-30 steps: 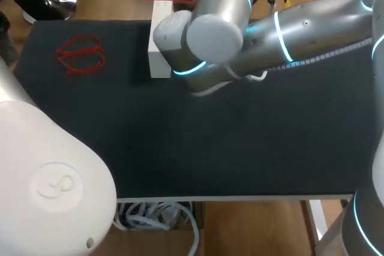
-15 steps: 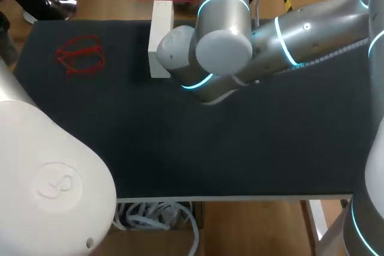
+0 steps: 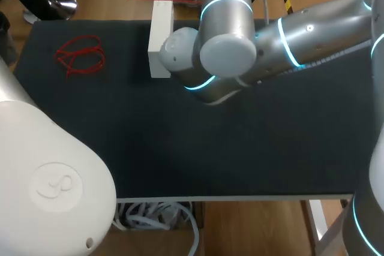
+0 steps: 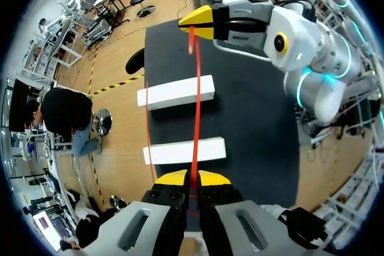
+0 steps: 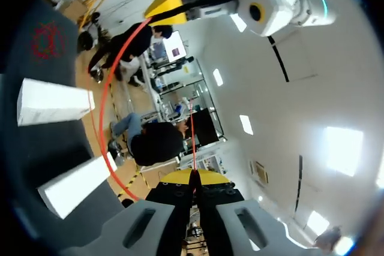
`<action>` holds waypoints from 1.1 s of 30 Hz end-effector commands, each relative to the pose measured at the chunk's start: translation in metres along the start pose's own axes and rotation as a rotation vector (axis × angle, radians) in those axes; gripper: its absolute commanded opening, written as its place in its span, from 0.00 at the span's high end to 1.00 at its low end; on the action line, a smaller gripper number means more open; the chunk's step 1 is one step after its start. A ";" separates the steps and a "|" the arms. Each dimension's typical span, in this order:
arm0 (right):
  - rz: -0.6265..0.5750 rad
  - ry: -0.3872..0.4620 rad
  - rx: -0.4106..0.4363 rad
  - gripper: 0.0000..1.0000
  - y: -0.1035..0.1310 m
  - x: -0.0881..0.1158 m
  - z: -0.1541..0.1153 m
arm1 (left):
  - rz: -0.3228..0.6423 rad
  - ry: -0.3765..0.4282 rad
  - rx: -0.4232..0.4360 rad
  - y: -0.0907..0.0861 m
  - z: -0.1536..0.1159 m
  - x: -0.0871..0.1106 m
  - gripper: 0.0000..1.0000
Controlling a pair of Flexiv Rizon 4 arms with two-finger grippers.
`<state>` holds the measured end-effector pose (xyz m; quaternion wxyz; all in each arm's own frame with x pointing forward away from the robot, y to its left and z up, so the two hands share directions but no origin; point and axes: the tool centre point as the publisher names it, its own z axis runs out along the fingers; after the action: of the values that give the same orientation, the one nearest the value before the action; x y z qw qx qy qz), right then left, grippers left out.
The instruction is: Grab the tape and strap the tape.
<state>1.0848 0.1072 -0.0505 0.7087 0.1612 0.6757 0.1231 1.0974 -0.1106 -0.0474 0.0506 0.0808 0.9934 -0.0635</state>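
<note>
A thin red tape strand (image 4: 196, 94) is stretched in the air between my two grippers. My left gripper (image 4: 192, 177) is shut on one end, in the left wrist view. At the far end my right gripper (image 4: 201, 20) pinches it above the black table (image 4: 258, 118). The right wrist view has the right gripper (image 5: 193, 175) shut on the strand (image 5: 108, 88), which arcs over to the left gripper (image 5: 165, 2). A loose bundle of red tape (image 3: 80, 55) lies at the table's far left. Neither gripper's fingers show in the head view.
Two long white blocks (image 4: 176, 92) (image 4: 184, 150) lie side by side under the stretched strand. The head view shows only one white block (image 3: 161, 37), at the table's back edge. My right arm's elbow (image 3: 219, 52) hangs over the middle of the table (image 3: 180, 148).
The right arm's elbow has swung a little to the right and to the front, uncovering more of the white block. Both grippers stay shut on the strand.
</note>
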 end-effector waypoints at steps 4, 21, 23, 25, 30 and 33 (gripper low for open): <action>0.073 -0.016 0.006 1.00 0.002 0.003 0.002 | -0.001 0.002 -0.003 0.000 -0.001 0.000 1.00; -0.012 -0.025 0.009 1.00 0.006 0.003 0.001 | -0.001 0.002 -0.003 0.000 -0.001 0.000 1.00; -0.036 -0.026 0.015 1.00 0.007 0.001 0.000 | -0.001 0.002 -0.003 0.000 -0.001 0.000 1.00; -0.061 -0.021 0.001 1.00 0.011 -0.001 -0.001 | -0.001 0.002 -0.003 0.000 -0.001 0.000 1.00; -0.103 -0.043 -0.031 1.00 0.024 -0.002 0.000 | -0.001 0.002 -0.003 0.000 -0.001 0.000 1.00; -0.126 -0.063 -0.027 1.00 0.027 -0.003 0.003 | -0.001 0.002 -0.003 0.000 -0.001 0.000 1.00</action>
<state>1.0847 0.1259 -0.0369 0.7341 0.1097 0.6642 0.0894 1.0974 -0.1107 -0.0474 0.0505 0.0808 0.9934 -0.0635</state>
